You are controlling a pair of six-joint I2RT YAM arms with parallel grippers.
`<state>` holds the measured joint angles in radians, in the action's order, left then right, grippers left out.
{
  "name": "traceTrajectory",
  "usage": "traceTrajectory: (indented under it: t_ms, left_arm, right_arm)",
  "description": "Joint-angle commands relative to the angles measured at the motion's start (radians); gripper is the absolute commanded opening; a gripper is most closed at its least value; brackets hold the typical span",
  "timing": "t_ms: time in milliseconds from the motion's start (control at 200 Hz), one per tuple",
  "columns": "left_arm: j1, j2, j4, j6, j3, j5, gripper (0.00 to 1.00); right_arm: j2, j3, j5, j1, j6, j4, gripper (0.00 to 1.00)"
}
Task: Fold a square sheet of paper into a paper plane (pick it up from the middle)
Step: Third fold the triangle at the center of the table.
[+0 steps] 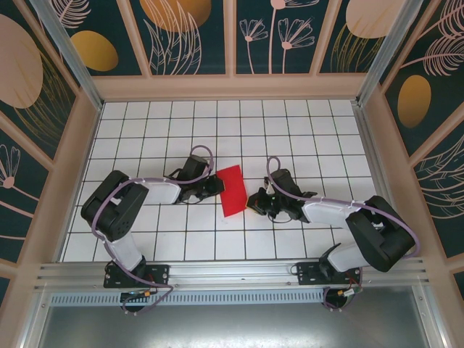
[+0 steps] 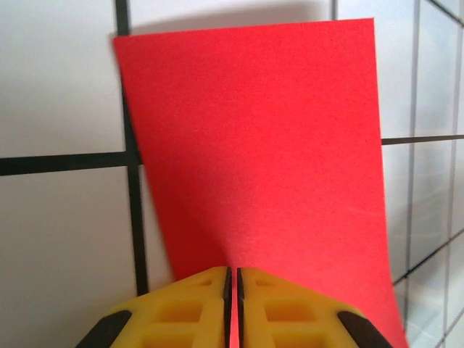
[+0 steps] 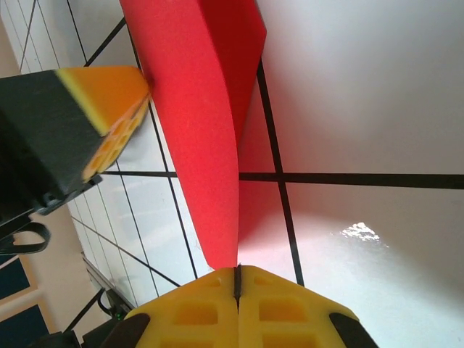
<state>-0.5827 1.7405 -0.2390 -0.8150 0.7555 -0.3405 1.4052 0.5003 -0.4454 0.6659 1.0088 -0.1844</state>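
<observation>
The square sheet of paper (image 1: 232,190) is bright red and is held off the white grid table by my right gripper, tilted and slightly bowed. My left gripper (image 1: 217,186) is opening at its left edge. In the left wrist view the yellow fingertips (image 2: 196,308) are at the sheet (image 2: 261,145), with red showing in the thin slit between them. My right gripper (image 1: 255,201) is shut at the sheet's near right corner. In the right wrist view the paper (image 3: 196,109) narrows down into the shut jaws of that gripper (image 3: 237,279). The left gripper's finger (image 3: 109,119) touches the sheet's far side.
The white grid table (image 1: 290,130) stretches behind and to both sides of the arms. Patterned walls (image 1: 232,36) enclose it at the back and sides. An aluminium rail (image 1: 232,272) carries both arm bases at the near edge.
</observation>
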Motion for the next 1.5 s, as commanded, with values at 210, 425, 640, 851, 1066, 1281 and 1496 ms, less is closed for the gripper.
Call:
traceTrajectory:
  t_ms: [210,425,640,851,1066,1281,1496]
  left_arm:
    - [-0.001,-0.072,-0.078,0.022,0.004,-0.023,0.19]
    - [0.000,0.021,-0.008,0.028,0.041,0.005,0.15]
    - [-0.001,0.076,0.023,0.037,0.067,0.001,0.13]
    - [-0.001,0.103,0.074,0.048,0.076,0.043,0.13]
    - [0.000,0.082,0.075,0.057,0.084,0.021,0.12]
    - [0.000,-0.043,0.092,0.022,0.118,0.072,0.27]
    - [0.006,-0.032,0.140,0.021,0.147,0.151,0.27]
  right_arm:
    - [0.028,0.045,0.020,0.013,0.019,0.032,0.03]
    - [0.066,0.091,0.030,0.018,0.007,0.078,0.02]
    - [0.102,0.133,0.024,0.028,-0.011,0.094,0.03]
    - [0.162,0.185,-0.013,0.038,-0.012,0.038,0.03]
    - [0.220,0.226,-0.030,0.047,-0.004,-0.043,0.03]
    - [0.287,0.257,-0.035,0.049,-0.005,-0.073,0.02]
    - [0.323,0.264,-0.044,0.049,-0.005,-0.096,0.02]
